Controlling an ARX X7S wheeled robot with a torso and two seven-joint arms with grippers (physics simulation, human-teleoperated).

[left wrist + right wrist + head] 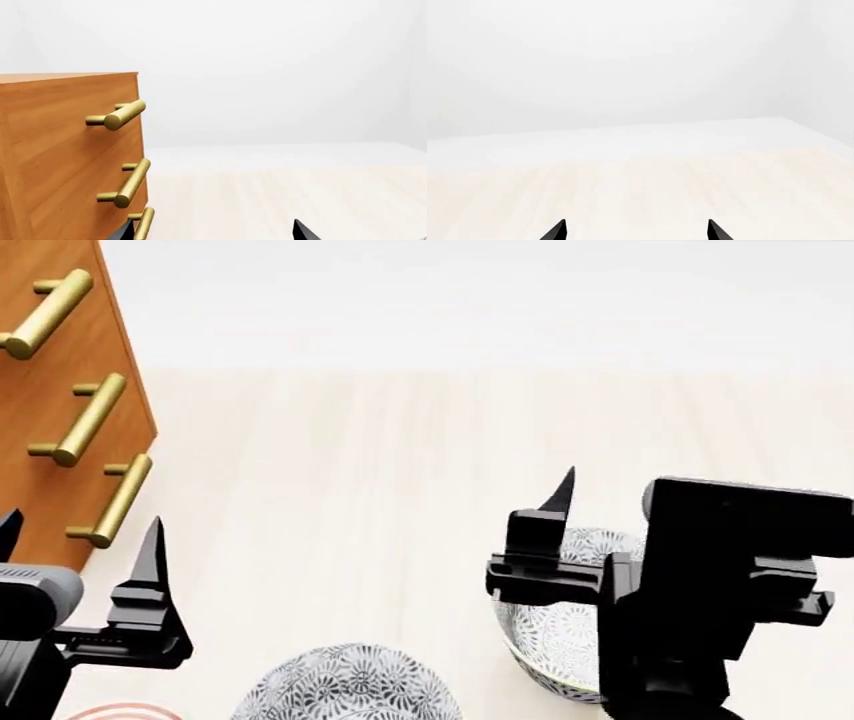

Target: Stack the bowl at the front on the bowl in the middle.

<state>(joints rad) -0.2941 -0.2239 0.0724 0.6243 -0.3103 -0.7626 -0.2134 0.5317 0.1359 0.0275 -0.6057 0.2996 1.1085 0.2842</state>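
Two grey-and-white patterned bowls show at the bottom of the head view. One bowl (350, 685) sits near the lower middle, cut off by the frame edge. The other bowl (547, 635) lies further right, partly covered by my right arm. Which is the front one and which the middle one I cannot tell. My right gripper (637, 232) hovers over that right bowl, open and empty, with one fingertip (566, 485) showing. At the lower left my left gripper (80, 530) is also open and empty. No bowl appears in either wrist view.
A wooden drawer cabinet (54, 360) with brass bar handles (91, 418) stands at the left, close to my left gripper (212, 232); its lowest handle (143, 222) is beside one finger. A red-ringed rim (114, 710) peeks in at the bottom left. Pale wooden floor (400, 470) spreads ahead.
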